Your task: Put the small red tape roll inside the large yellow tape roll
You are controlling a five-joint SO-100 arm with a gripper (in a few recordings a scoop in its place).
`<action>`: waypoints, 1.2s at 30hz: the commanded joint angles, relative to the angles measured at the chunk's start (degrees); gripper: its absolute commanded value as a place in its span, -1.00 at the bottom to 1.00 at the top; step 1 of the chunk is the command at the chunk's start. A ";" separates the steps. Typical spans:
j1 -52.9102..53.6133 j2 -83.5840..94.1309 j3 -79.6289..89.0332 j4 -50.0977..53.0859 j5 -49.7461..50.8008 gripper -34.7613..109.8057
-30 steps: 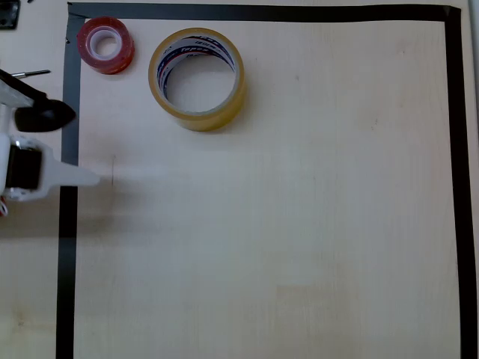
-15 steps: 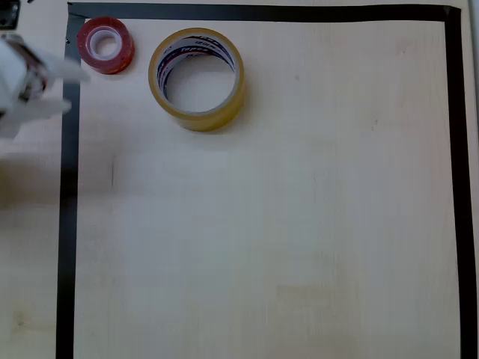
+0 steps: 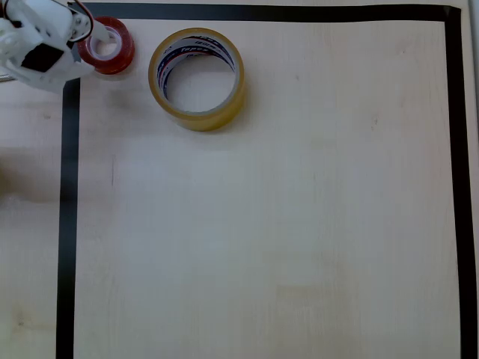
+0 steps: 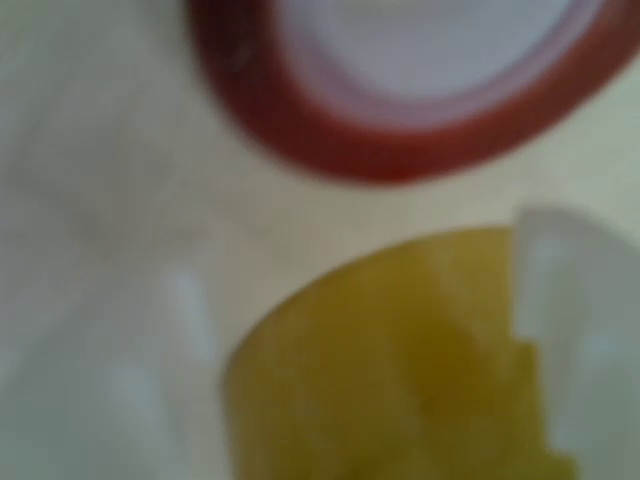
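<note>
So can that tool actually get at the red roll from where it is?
Probably yes: the tool is right at the red roll, which lies flat, apart from the yellow roll, with nothing between.

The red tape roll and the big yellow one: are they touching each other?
Apart. The overhead view shows bare table between the small red tape roll and the large yellow tape roll.

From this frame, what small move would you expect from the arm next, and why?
Probably a short advance and descent onto the small red tape roll, jaws straddling its wall. In the overhead view the gripper sits at the roll's left edge; the wrist view shows the roll close ahead, blurred, not yet grasped. The large yellow tape roll lies flat to its right, its core empty. The jaws are part open.
</note>
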State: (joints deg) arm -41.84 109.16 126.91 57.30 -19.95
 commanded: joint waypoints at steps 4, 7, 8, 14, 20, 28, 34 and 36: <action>-1.41 1.67 -1.67 -4.13 1.67 -0.31; -2.20 1.76 -0.18 -5.10 2.46 -0.31; -2.64 1.85 0.26 -5.10 2.90 -0.31; -3.60 2.55 3.78 -5.19 4.31 -0.29; -3.08 2.81 7.03 -5.45 4.39 -0.29; -3.96 1.41 9.05 -7.91 4.83 -0.29; -4.31 -0.35 8.17 -7.73 5.01 -0.30; -4.75 -1.05 7.73 -7.47 5.27 -0.30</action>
State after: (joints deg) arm -45.44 107.49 136.41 49.31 -14.85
